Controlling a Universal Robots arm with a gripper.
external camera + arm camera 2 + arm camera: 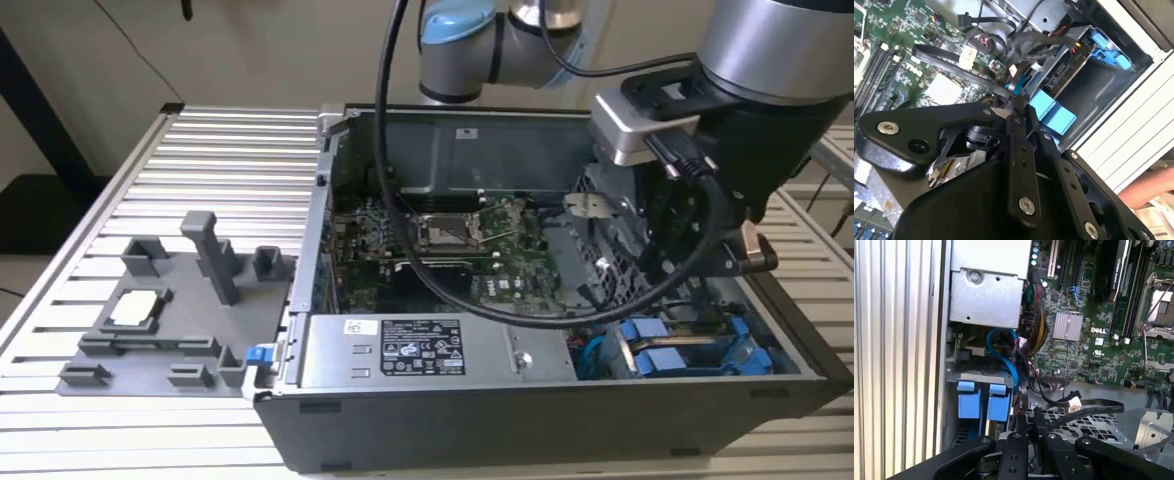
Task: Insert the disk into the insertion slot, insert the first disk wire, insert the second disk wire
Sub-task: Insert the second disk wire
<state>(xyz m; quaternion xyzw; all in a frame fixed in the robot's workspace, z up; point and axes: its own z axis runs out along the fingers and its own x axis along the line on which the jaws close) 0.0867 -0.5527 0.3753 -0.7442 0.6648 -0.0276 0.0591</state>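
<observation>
Several loose black cables around the gripper, nearly closed on a black wire near the insertion slot

You have fixture tray on desk, exterior view's left of computer case; inside it, insertion slot just beside power-supply box.

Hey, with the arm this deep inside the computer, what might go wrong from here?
The gripper pinches the flat black cable right by the disk. If the cable's end is tilted, it might jam or bend rather than seat. Loose wires crowd the drive bay and could snag on the gripper or get tugged.
</observation>
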